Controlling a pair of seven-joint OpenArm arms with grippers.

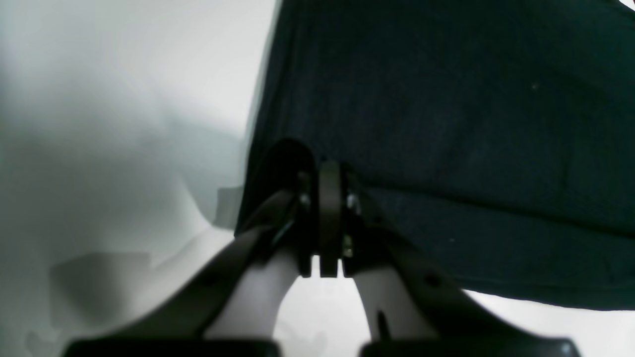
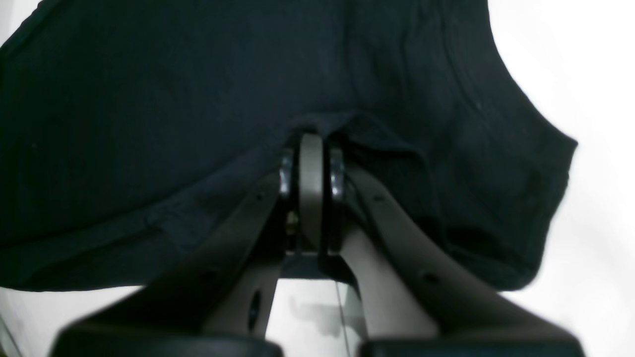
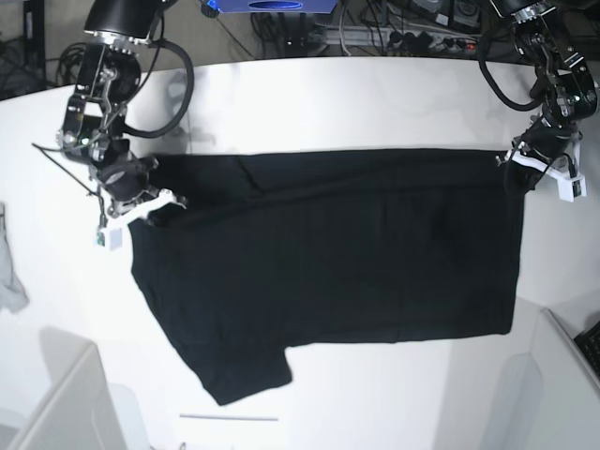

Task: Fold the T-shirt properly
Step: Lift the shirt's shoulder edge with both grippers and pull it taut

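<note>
You are looking at the black T-shirt (image 3: pixel 328 262) lying spread across the middle of the white table (image 3: pixel 375 103) in the base view, plain side up, with one sleeve trailing toward the lower left of the frame. Both arms are gripping it along its upper edge: the right gripper (image 3: pixel 141 199) is holding the upper left corner, near the shoulder, and the left gripper (image 3: pixel 525 161) is holding the upper right corner. By my judgement the folding is barely begun; a first lengthwise fold is under way, the far side held up and being brought over the rest, with a crease line showing along the upper part. The wrist views are giving you what the base view cannot: in the right wrist view the fingers (image 2: pixel 310 168) are pressed together on a bunched ridge of the T-shirt (image 2: pixel 149 124), and in the left wrist view the fingers (image 1: pixel 330 198) are closed at the cloth's (image 1: pixel 446 124) edge, apparently pinching it, though the blur is hiding the exact bite. Only the base view is showing the whole outline, plus a small grey-white cloth scrap (image 3: pixel 9 272) lying at the far left edge, well apart.
</note>
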